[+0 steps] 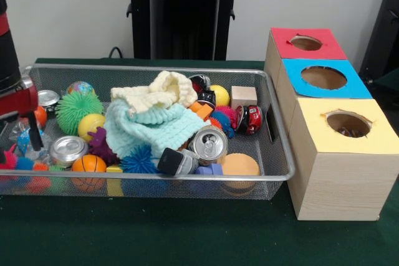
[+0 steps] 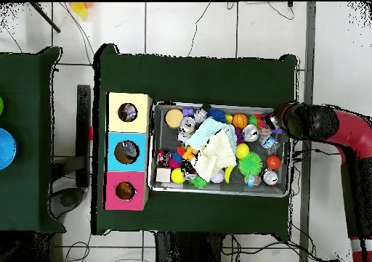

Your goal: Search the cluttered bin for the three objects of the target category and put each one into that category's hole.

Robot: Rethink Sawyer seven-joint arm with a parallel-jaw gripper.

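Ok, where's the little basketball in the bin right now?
In the front view the basketball sits against the bin's near wall, left of centre, just below the silver can and beside a small yellow block.

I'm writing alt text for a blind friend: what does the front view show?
A wire mesh bin on a green table overflows with toys, balls, cans and knitted cloths. Beside it stand three wooden boxes with round holes, topped red, blue and yellow. A red and black robot arm reaches into the bin's end.

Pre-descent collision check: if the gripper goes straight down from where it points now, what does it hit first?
Probably the small toys at the end of the bin. The gripper points down just above a blue spiky ball, beside the silver can. Depth is unclear, so a neighbouring toy could touch first.
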